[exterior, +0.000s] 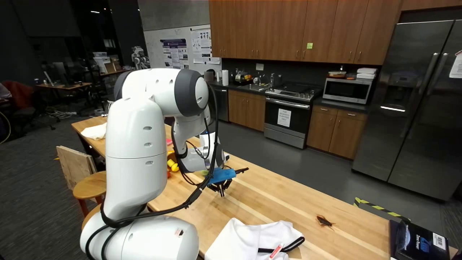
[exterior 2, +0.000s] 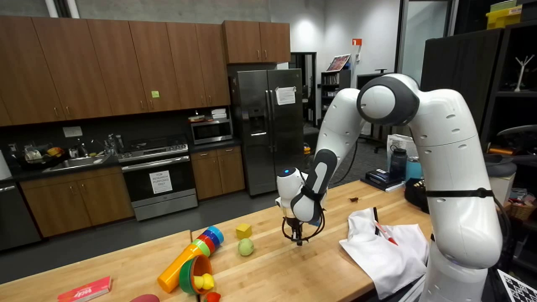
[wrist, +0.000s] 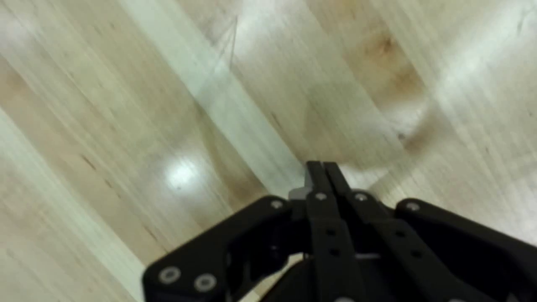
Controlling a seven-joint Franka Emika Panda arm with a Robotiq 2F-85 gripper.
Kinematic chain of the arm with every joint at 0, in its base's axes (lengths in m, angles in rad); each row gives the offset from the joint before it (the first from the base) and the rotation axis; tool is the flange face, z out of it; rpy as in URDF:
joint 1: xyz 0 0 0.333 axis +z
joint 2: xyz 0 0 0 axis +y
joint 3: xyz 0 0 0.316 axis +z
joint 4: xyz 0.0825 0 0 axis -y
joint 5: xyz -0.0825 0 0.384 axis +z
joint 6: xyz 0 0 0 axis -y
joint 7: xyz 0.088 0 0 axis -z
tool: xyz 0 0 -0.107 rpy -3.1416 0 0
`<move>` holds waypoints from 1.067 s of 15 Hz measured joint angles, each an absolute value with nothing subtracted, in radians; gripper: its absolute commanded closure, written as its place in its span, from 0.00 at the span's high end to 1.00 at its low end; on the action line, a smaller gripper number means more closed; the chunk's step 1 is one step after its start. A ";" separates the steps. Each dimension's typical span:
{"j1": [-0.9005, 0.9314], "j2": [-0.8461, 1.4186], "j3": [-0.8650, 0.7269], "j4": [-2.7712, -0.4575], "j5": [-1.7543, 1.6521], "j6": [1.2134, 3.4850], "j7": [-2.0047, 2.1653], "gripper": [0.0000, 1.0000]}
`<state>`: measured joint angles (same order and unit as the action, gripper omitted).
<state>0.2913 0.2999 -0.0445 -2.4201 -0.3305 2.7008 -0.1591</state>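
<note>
Your gripper (wrist: pixel 322 163), its 2 fingers (wrist: pixel 317 178) closed on nothing, is pointing down at the tabletop (wrist: pixel 105 126) near the green ball (exterior 2: pixel 246 247), the yellow block (exterior 2: pixel 243 230) sitting just beside that ball, so you should be moving gently to spare the fingers.

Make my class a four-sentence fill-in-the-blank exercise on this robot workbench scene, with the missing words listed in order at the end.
1. In the wrist view, the shut gripper holds ____.
2. In an exterior view, the block near the light-green ball is coloured ____.
3. There, the red marker pen lies on a cloth that is mainly ____.
4. The paper sign on the oven reads: FOR ____ PURPOSES ONLY.

Missing words: nothing; yellow; white; RESEARCH.
</note>
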 measured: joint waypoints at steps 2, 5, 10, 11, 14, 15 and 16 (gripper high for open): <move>0.263 0.287 -0.024 -2.422 -0.337 2.691 -0.160 0.25; 0.261 0.300 -0.014 -2.419 -0.337 2.693 -0.159 0.57; 0.246 0.314 0.007 -2.415 -0.338 2.691 -0.158 0.80; 0.243 0.321 0.013 -2.408 -0.337 2.691 -0.159 0.86; 0.227 0.353 0.057 -2.371 -0.330 2.698 -0.186 1.00; 0.224 0.368 0.076 -2.357 -0.331 2.712 -0.206 1.00; 0.225 0.384 0.094 -2.341 -0.331 2.727 -0.221 1.00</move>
